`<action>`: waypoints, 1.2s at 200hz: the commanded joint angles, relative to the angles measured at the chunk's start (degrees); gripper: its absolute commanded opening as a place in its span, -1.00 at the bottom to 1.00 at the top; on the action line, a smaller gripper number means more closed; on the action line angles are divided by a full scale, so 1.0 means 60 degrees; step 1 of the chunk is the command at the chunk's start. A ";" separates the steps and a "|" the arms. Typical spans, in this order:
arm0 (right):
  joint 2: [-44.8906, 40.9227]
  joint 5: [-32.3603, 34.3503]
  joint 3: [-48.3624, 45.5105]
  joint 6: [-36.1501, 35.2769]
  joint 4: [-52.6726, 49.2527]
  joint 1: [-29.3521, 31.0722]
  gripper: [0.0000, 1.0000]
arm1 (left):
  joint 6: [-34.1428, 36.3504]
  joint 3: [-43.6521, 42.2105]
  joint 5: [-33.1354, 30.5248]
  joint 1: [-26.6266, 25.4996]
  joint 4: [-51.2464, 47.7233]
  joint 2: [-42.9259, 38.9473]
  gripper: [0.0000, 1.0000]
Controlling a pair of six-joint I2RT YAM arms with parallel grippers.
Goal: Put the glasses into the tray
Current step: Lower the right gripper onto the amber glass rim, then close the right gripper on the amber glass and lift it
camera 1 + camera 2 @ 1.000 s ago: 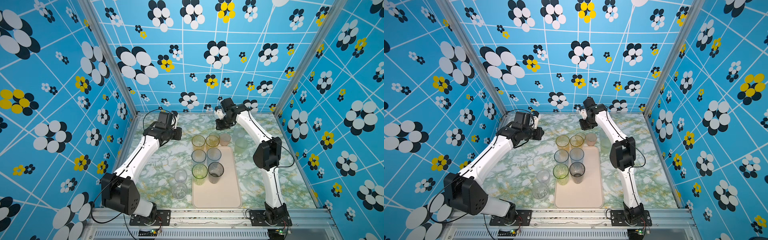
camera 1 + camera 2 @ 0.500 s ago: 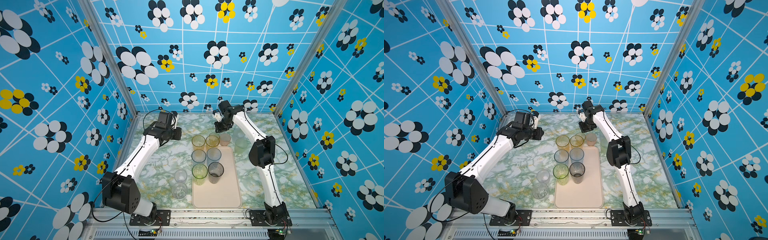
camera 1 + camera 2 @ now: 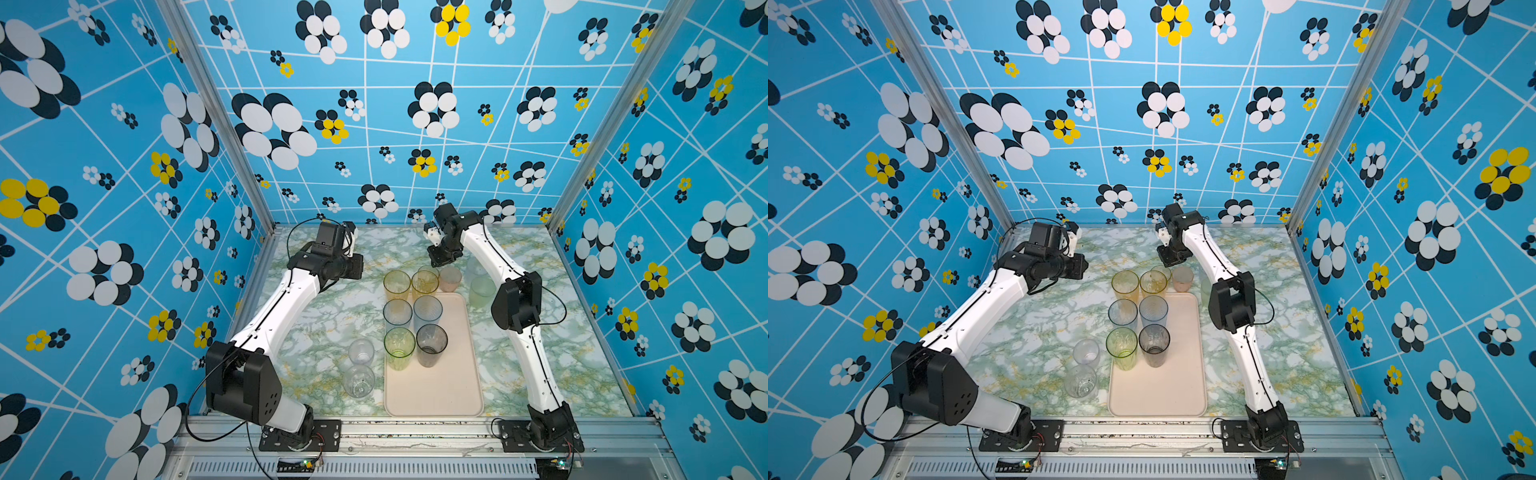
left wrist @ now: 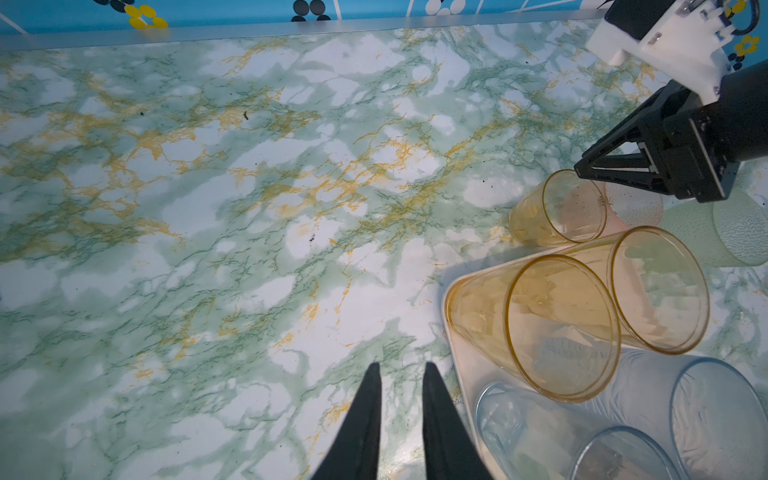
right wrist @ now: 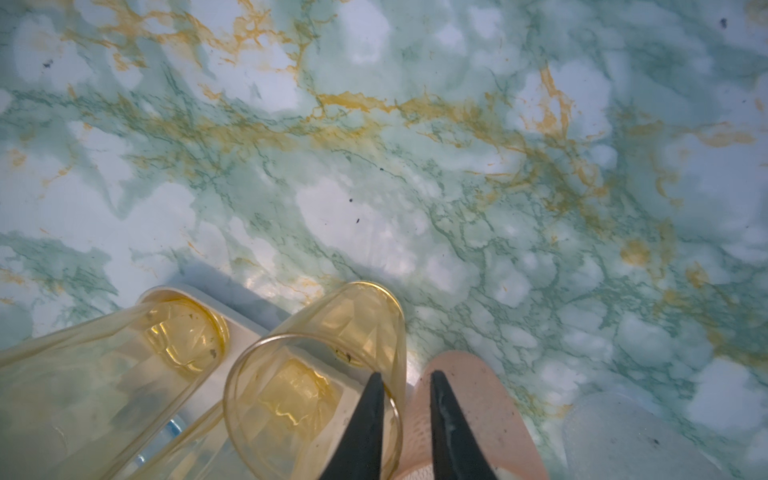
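Just under the right tool (image 5: 405, 376) stands a short amber glass (image 5: 299, 390)

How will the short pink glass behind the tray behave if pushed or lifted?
The short pink glass looks squat and upright, so a push would probably slide it, not tip it. Its translucent wall suggests light plastic, easy to lift. An amber glass stands close beside it and might get knocked.

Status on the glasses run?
Left gripper slightly open, empty, over table. Right gripper slightly open, tips at short amber glass rim. Six glasses on tray, rest off. Pink glass tight beside it.
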 commanded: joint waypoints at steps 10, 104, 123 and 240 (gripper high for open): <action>0.0201 0.0087 0.0229 -0.0210 -0.0385 0.0007 -0.59 | 0.0127 0.0271 -0.0045 0.0055 -0.0152 0.0154 -0.58; 0.0345 0.0131 0.0293 -0.0370 -0.0392 0.0117 -0.80 | 0.0127 0.0214 -0.0037 0.0047 -0.0134 0.0213 -0.58; 0.0355 0.0131 0.0298 -0.0408 -0.0377 0.0174 -0.84 | 0.0142 0.0198 -0.0046 0.0049 -0.0134 0.0220 -0.58; -0.1232 0.0200 -0.1208 0.0540 0.1851 0.0264 -1.00 | 0.0186 -0.0252 -0.0101 0.0060 0.0013 -0.0035 -0.59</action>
